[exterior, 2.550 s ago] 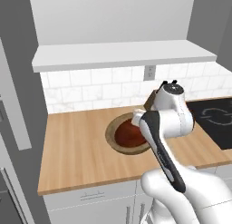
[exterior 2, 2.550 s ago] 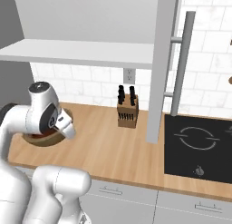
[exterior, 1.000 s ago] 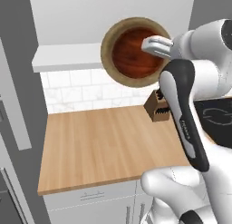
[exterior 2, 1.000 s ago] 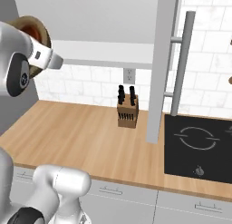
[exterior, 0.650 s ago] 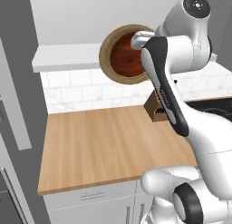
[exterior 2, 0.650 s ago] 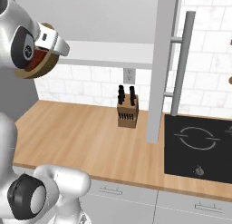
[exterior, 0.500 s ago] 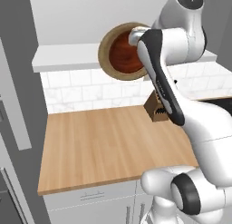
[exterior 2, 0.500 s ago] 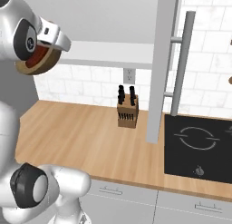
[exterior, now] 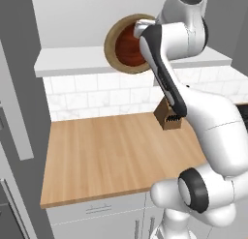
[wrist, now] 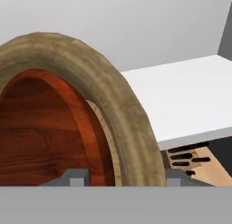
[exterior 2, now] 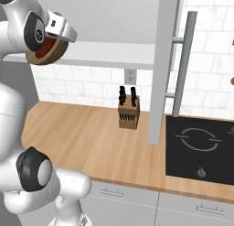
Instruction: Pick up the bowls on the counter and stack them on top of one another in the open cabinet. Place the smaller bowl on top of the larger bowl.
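Placement step: jaws clamped on larger bowl point(exterior: 114, 44) rim, smaller bowl point(exterior: 130, 45) nested, tilted above open cabinet point(exterior: 72, 64) shelf; next, level and lower.

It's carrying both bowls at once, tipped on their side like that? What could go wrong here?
The small dark bowl is pinched in the claw together with the larger tan bowl, and both are tipped almost on edge, so it might slide out. Held in the claw above the cabinet shelf, the tan rim could also knock the board when lowered.

White tile backsplash point(exterior 2: 82, 85), knife block point(exterior 2: 128, 114), black stovetop point(exterior 2: 199, 149), wall outlet point(exterior 2: 130, 76)
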